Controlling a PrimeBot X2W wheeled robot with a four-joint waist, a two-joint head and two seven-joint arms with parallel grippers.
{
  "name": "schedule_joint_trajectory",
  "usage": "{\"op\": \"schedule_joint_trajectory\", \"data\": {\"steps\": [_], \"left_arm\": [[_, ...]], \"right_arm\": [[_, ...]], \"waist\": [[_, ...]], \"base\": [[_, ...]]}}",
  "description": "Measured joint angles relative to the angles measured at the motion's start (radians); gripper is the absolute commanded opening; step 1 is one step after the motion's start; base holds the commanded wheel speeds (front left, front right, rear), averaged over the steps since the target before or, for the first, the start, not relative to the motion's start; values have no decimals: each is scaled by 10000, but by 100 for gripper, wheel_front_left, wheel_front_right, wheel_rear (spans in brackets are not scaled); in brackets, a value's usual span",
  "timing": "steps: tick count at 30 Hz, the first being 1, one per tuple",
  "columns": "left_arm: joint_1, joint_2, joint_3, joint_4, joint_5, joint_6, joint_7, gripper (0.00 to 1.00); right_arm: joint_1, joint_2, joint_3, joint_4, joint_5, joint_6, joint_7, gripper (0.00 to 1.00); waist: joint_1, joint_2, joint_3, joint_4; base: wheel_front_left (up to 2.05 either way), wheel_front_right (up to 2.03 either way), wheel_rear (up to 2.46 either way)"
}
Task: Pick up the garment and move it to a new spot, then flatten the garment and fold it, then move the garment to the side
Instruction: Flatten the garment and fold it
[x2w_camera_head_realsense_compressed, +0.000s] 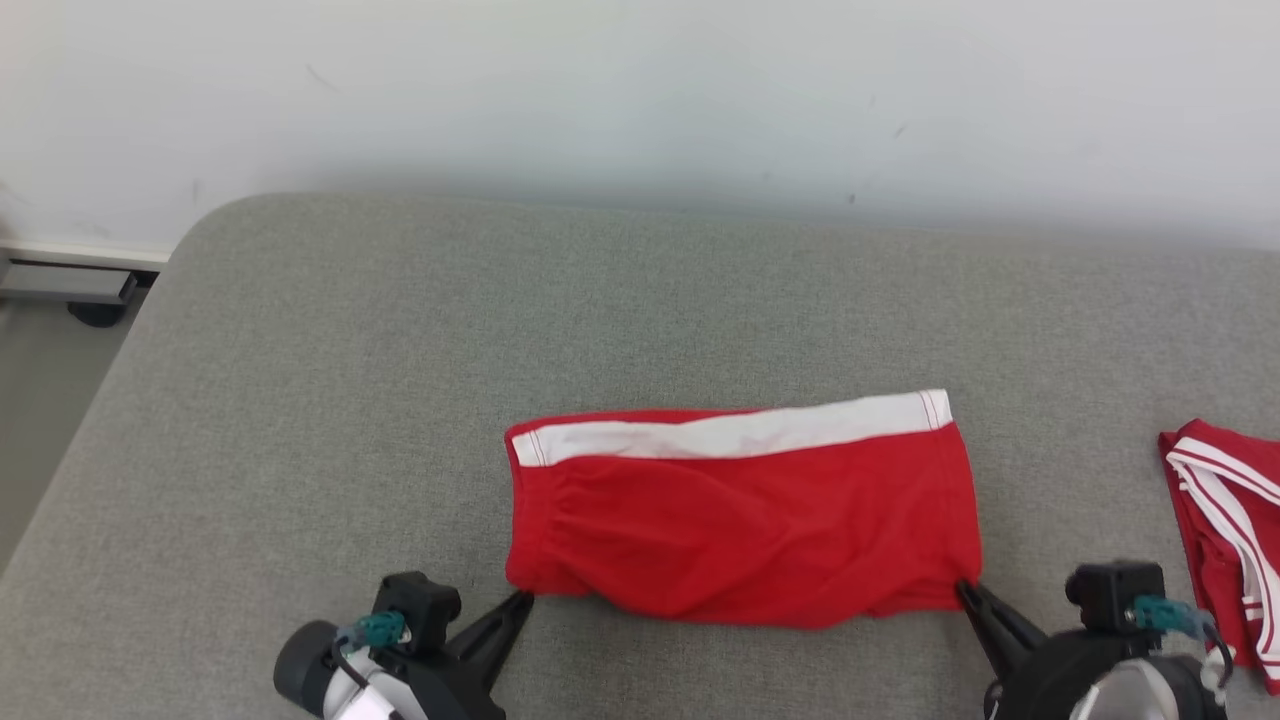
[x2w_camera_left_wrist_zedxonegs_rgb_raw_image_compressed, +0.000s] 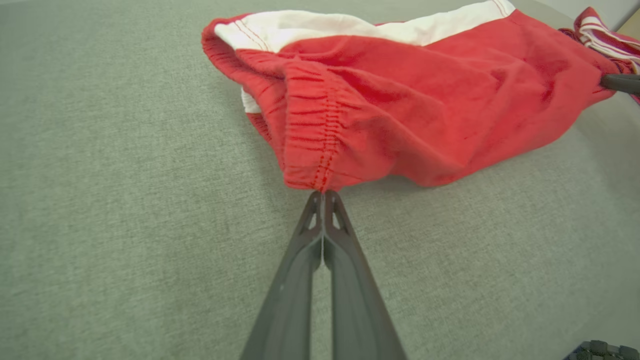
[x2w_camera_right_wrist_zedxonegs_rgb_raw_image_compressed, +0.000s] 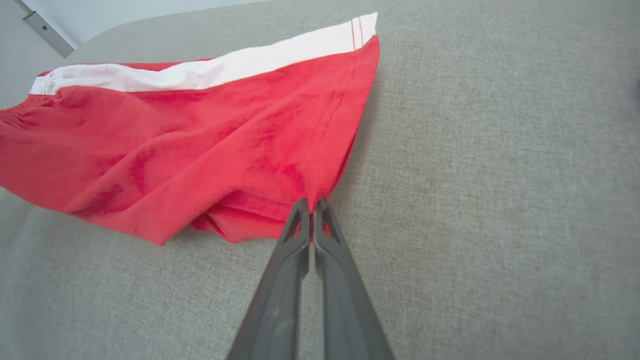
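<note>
Two grippers hold the garment (x2w_camera_head_realsense_compressed: 745, 520) at its near corners. The left gripper (x2w_camera_head_realsense_compressed: 520, 598) has its jaws pressed together on the near left corner, at the end of the gathered seam. The right gripper (x2w_camera_head_realsense_compressed: 962, 588) is closed in the same way on the near right corner, and a little red cloth goes in between its tips.

The garment is a pair of red shorts with a white band. It lies on the grey cushion (x2w_camera_head_realsense_compressed: 400, 380), in the near middle part, just in front of the robot. Its long axis goes from left to right in the head view. The white band runs along the far edge. The gathered elastic end points to the robot's left and the plain stitched hem points to the right. The cloth looks doubled, with some soft wrinkles, and the near edge sags a little between the two corners.

One more red piece (x2w_camera_head_realsense_compressed: 1220, 520) with white stripes lies at the right edge of the cushion, apart from the garment.
</note>
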Motion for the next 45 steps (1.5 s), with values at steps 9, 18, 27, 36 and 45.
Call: {"op": "schedule_joint_trajectory", "data": {"steps": [9, 18, 27, 36, 45], "left_arm": [[847, 568, 84, -1145, -328, 15, 192, 0], [1266, 917, 33, -2109, -512, 113, 940, 0], [1434, 1097, 59, -2481, -656, 589, 1942, 100], [1443, 1457, 1093, -3143, -943, 1542, 1691, 100], [2154, 1187, 2405, -4341, -1254, 2313, 12, 100]], "right_arm": [[1553, -58, -433, -1925, 357, -625, 267, 0], [2533, -230, -596, -3252, 470, -1256, 1037, 0], [2718, -412, -548, -3735, 466, -1505, 1894, 100], [2711, -644, -1089, -3935, -123, -1802, 2008, 100], [2476, 222, -2337, -4155, -284, -1929, 696, 100]], "waist": [[0, -1, -316, -83], [1, 1, -344, -172], [2, 1, -108, -222], [2, 1, -179, -187], [2, 1, -812, -150]], "base": [[0, 0, 0], [0, 0, 0], [0, 0, 0], [0, 0, 0], [0, 0, 0]]}}
